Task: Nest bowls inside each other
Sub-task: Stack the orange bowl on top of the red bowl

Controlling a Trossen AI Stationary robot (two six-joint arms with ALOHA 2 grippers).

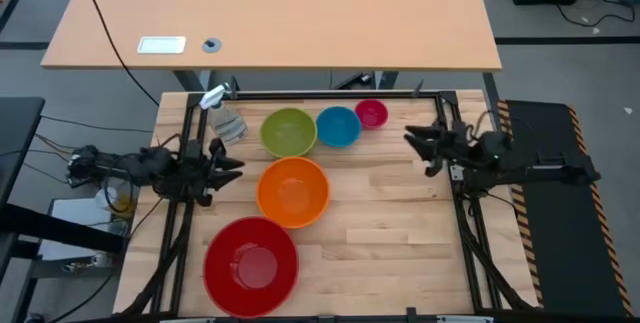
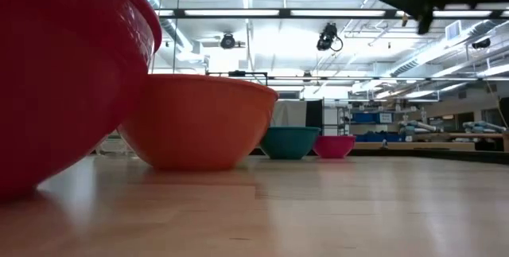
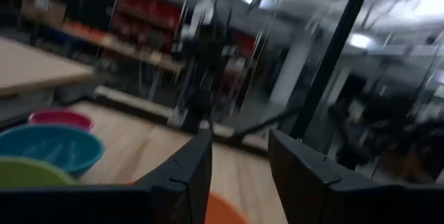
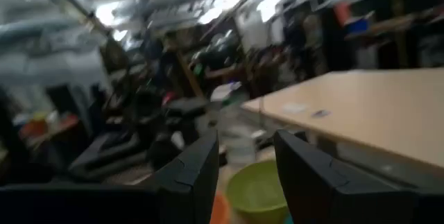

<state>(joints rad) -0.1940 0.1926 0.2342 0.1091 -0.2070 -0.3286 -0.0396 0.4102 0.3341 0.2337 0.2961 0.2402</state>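
1. Sitting apart on the desk (image 1: 400, 223): red bowl (image 1: 251, 266), orange bowl (image 1: 293, 191), green bowl (image 1: 289, 132), blue bowl (image 1: 338, 126), pink bowl (image 1: 371, 113).
2. Left tool (image 1: 232, 163) part open, empty, beside the orange bowl.
3. Right tool (image 1: 412, 141) holds nothing; it is part open.

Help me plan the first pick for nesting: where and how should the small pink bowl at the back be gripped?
Grip the pink bowl by its rim, probably from straight above, one finger inside and one outside the wall. It sits upright and open, so the thin rim is the only graspable edge. Take the side away from the blue bowl, which sits close beside it. The right gripper is nearer.
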